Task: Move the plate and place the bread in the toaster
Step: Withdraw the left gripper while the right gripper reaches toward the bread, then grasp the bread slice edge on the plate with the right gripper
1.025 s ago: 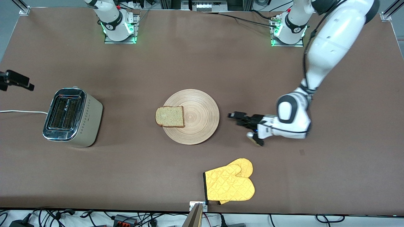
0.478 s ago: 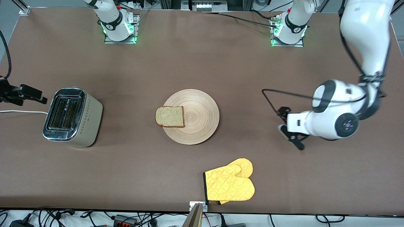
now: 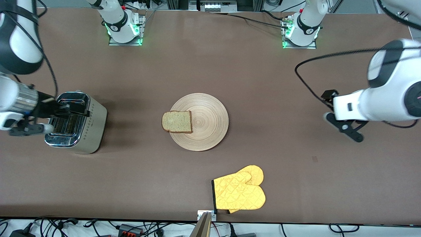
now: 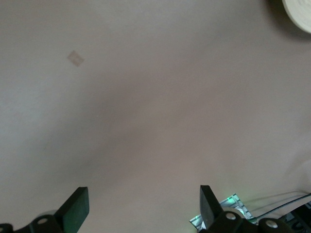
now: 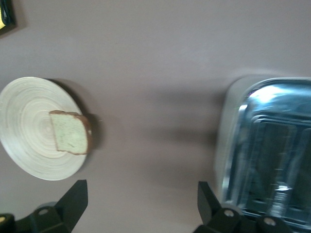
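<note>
The plate [image 3: 210, 122] lies mid-table, and the bread [image 3: 177, 121] rests on its rim on the side toward the toaster [image 3: 84, 126], overhanging the edge. The toaster stands toward the right arm's end, slots up. My right gripper [image 3: 80, 110] hovers over the toaster top, open and empty. Its wrist view shows the toaster [image 5: 272, 155], plate [image 5: 29, 141] and bread [image 5: 70, 132] past the open right gripper [image 5: 141, 204]. My left gripper [image 3: 330, 96] hangs over bare table toward the left arm's end, open and empty. The left wrist view shows the open left gripper [image 4: 141, 208] and a sliver of plate [image 4: 299, 12].
A yellow oven mitt [image 3: 238, 192] lies near the table's front edge, nearer the front camera than the plate. The toaster's white cord [image 3: 19, 116] runs off toward the table's end. A black cable [image 3: 306, 62] loops above the table by the left arm.
My left gripper has pulled away from beside the plate toward its own end of the table. My right gripper has come in from the table's end to over the toaster.
</note>
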Robot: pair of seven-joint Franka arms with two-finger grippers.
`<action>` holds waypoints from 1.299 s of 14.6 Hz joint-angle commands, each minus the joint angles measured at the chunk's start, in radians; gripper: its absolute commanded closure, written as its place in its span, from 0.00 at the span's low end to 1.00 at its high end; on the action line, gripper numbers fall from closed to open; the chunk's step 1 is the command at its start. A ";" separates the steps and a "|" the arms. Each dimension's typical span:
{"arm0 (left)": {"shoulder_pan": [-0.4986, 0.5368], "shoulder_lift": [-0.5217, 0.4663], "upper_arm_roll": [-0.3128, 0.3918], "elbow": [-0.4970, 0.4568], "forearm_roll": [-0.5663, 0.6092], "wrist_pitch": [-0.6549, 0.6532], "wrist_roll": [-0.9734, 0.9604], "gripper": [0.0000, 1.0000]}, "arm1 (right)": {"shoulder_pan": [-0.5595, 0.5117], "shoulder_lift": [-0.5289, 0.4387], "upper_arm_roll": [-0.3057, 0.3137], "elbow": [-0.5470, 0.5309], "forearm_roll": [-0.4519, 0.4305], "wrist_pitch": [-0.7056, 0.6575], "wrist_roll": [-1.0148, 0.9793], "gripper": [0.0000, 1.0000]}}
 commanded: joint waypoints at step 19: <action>-0.117 -0.470 0.248 -0.489 -0.063 0.408 -0.458 0.00 | 0.221 0.193 0.000 -0.315 0.669 0.604 -0.191 0.00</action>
